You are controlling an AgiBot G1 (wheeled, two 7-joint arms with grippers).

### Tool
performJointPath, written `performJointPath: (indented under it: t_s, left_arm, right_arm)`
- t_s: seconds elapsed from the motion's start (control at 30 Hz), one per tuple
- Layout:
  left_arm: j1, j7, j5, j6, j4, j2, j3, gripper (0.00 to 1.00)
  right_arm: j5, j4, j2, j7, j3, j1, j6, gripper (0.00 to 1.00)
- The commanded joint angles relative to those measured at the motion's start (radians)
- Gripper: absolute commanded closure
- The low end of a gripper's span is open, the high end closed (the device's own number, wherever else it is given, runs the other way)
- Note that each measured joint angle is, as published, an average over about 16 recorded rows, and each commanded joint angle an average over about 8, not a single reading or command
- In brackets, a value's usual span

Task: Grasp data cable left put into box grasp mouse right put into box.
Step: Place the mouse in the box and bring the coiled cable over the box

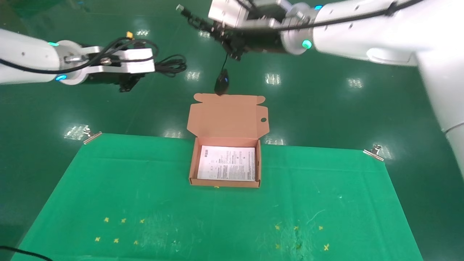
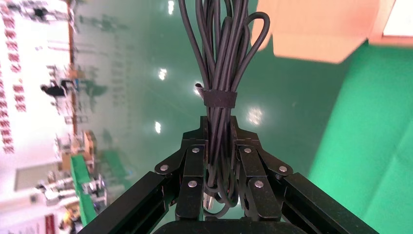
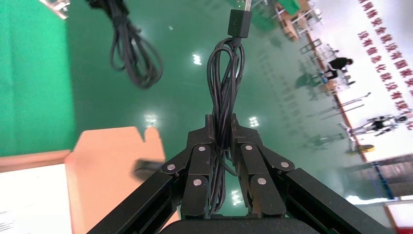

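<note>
My left gripper (image 1: 150,69) is shut on the data cable (image 1: 170,65), a black strapped bundle of coils, held in the air left of and beyond the box; the grip shows in the left wrist view (image 2: 218,122) around the bundle (image 2: 219,73). My right gripper (image 1: 223,36) is shut on the mouse's coiled cord (image 3: 224,92), with its USB plug (image 3: 239,22) sticking out past the fingers. The black mouse (image 1: 221,82) hangs from the cord just above the far edge of the open lid (image 1: 228,116). The orange-brown box (image 1: 192,166) holds only a white printed sheet (image 1: 227,163).
The box stands at the far edge of a green cloth (image 1: 145,188) held by metal clips (image 1: 91,136) (image 1: 374,152) at its far corners. Yellow cross marks (image 1: 119,230) lie near the front. Beyond the cloth is shiny green floor (image 1: 326,108).
</note>
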Motion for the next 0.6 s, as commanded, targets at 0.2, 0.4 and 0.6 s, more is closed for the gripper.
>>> performJointPath:
  t_s: [0.2, 0.4, 0.6]
  left_arm:
    - [0.010, -0.073, 0.078, 0.040, -0.028, -0.028, 0.021, 1.00]
    - [0.045, -0.184, 0.170, 0.100, -0.100, -0.068, 0.042, 1.00]
    - [0.068, -0.265, 0.230, 0.140, -0.181, -0.096, 0.050, 1.00]
  right_arm:
    - [0.051, -0.009, -0.005, -0.011, -0.083, -0.033, 0.011, 1.00]
    - [0.112, -0.008, -0.007, -0.002, -0.184, -0.078, 0.024, 1.00]
    - [0.177, 0.014, -0.010, 0.024, -0.291, -0.123, 0.043, 1.00]
